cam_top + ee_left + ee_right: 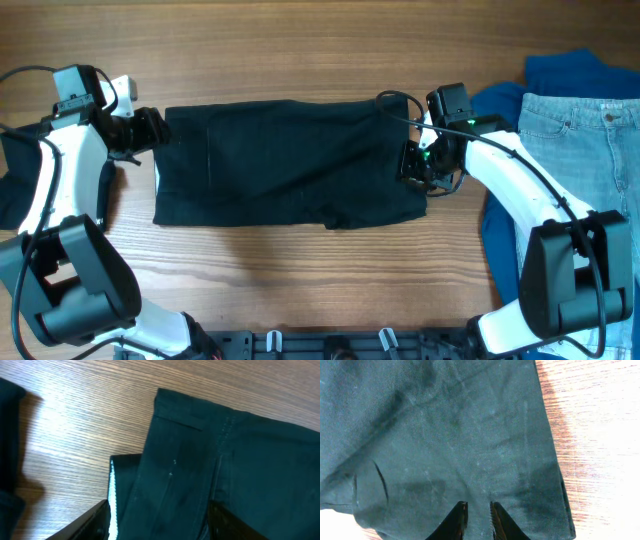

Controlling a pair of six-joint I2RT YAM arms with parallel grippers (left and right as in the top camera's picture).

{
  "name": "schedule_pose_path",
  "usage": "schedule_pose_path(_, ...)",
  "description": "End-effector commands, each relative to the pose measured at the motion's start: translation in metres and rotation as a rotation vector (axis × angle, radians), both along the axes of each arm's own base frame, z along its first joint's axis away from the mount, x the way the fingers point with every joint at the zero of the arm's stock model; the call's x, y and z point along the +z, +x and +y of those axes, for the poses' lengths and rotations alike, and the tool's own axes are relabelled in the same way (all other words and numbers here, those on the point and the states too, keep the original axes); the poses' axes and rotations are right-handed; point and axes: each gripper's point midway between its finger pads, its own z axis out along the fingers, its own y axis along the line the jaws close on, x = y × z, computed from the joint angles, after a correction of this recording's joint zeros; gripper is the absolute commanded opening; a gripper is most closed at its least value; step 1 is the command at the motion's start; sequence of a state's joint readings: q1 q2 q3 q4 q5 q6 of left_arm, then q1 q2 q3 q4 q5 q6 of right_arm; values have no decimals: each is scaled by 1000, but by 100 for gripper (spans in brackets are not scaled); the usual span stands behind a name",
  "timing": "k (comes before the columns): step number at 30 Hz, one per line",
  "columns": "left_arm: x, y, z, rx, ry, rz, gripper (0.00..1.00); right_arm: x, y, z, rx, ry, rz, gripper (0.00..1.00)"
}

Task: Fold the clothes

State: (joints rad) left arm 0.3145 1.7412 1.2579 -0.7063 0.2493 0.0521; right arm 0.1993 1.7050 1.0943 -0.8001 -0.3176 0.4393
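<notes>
The black shorts [290, 165] lie spread flat across the middle of the table. My left gripper [150, 128] is at their left edge. In the left wrist view its fingers [157, 522] are wide apart, with the shorts' hemmed edge [190, 460] lying between them. My right gripper [415, 165] is at the shorts' right edge. In the right wrist view its fingers [478, 520] are nearly together just above the black cloth [445, 435], holding nothing.
Light-blue jeans [590, 150] lie on a blue garment [570, 75] at the right edge. Another black garment [10, 180] lies at the left edge and shows in the left wrist view [10, 435]. Bare wood [300, 270] lies in front.
</notes>
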Motion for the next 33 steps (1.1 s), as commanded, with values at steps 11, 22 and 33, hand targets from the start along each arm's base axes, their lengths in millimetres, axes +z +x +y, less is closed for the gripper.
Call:
schedule_pose_path(11, 2, 5, -7, -34, -43, -20, 73, -4, -4, 7, 58, 42, 6, 42)
schedule_pose_path(22, 1, 13, -16, -108, -114, -72, 92, -4, -4, 6, 55, 42, 8, 54)
schedule_pose_path(33, -41, 58, 13, -88, -106, -184, 92, -4, -4, 6, 46, 42, 11, 61)
